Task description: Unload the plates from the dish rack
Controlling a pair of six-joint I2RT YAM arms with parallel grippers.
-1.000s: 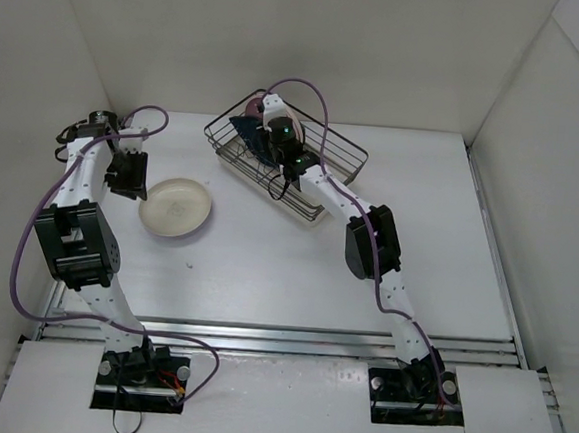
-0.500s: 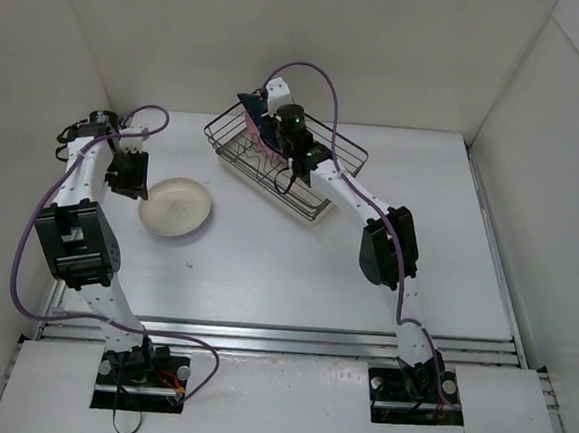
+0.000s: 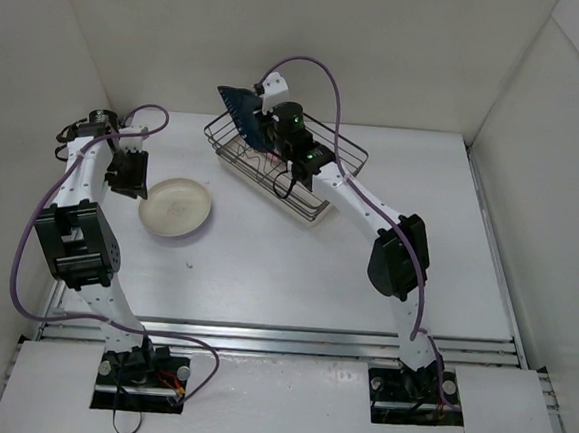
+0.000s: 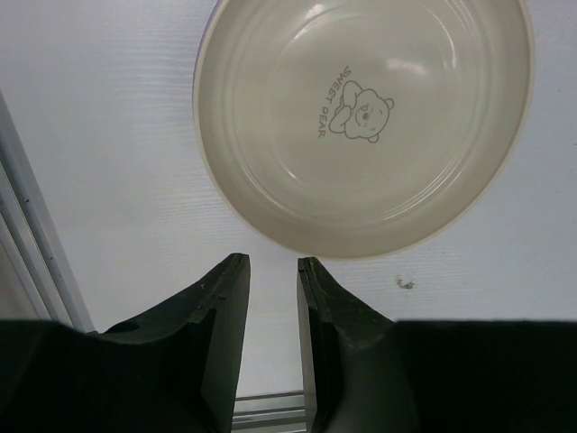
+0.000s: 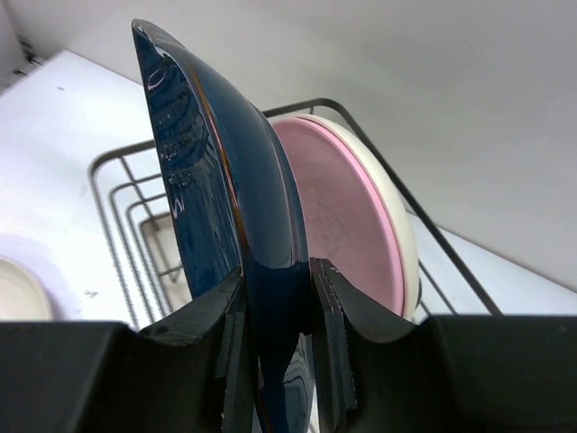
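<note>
My right gripper (image 5: 278, 271) is shut on the rim of a dark blue plate (image 5: 207, 162) with a wavy rim. It holds the plate on edge above the left end of the dark wire dish rack (image 3: 318, 169). The top view shows this gripper (image 3: 260, 117) and blue plate (image 3: 238, 106) raised over the rack. A pink plate (image 5: 347, 216) and a cream plate (image 5: 403, 236) stand upright in the rack (image 5: 115, 225) behind it. My left gripper (image 4: 270, 263) is open and empty, just short of a cream plate (image 4: 361, 117) with a bear print that lies flat on the table (image 3: 175, 208).
White walls enclose the table at the back and on both sides. The rack stands at the back centre, set at an angle. A metal rail (image 3: 280, 336) runs along the near edge. My left gripper (image 3: 131, 188) sits next to the left wall.
My right gripper has lifted the dark blue plate up out of the rack and carried it a little to the left. The left arm and the cream plate on the table have not moved.
</note>
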